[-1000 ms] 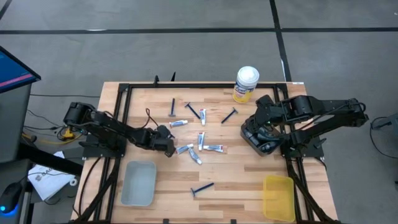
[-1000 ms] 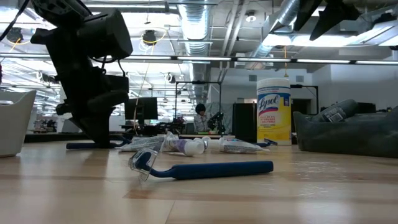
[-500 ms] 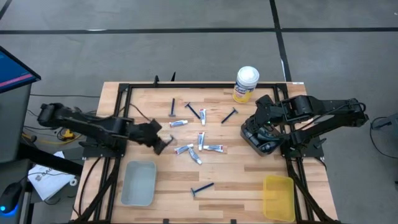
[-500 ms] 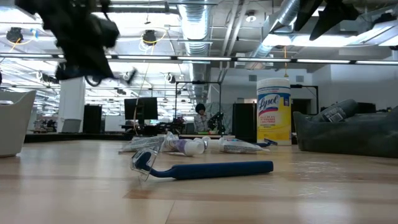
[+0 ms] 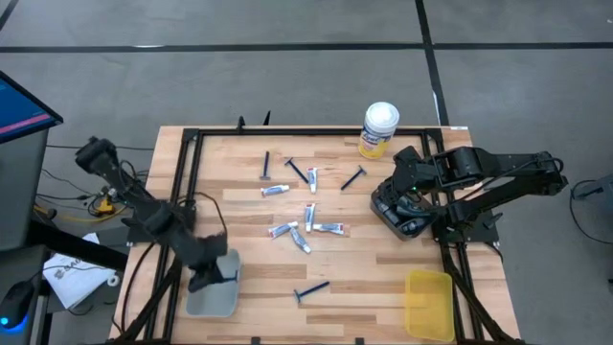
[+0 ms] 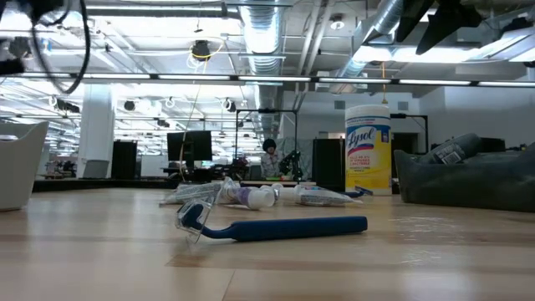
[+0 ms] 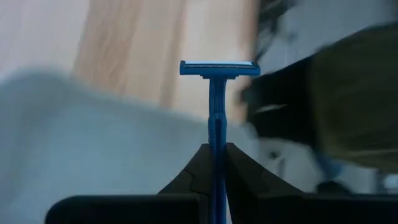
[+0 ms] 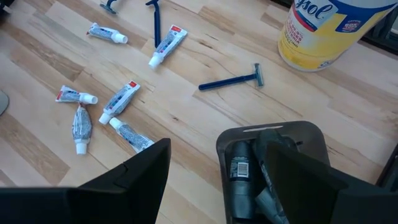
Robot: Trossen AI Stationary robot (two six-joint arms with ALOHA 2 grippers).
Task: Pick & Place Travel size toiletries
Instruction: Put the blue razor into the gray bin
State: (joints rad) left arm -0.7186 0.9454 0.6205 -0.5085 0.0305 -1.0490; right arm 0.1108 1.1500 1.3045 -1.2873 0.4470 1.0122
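Left gripper [image 5: 209, 278] swung from centre pile to pale grey plastic tray [image 5: 196, 302], clenched on thin blue razor [image 7: 216, 106]; early release risks missing.

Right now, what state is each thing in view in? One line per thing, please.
left gripper: shut on a blue razor, held over the grey tray.
right gripper: open, empty, over the dark tray.
dark tray: holding dark containers.
yellow tray: nothing seen inside.
Lysol canister: upright, lid on.
white tubes: lying loose on the table.
razor near the front edge: lying flat.
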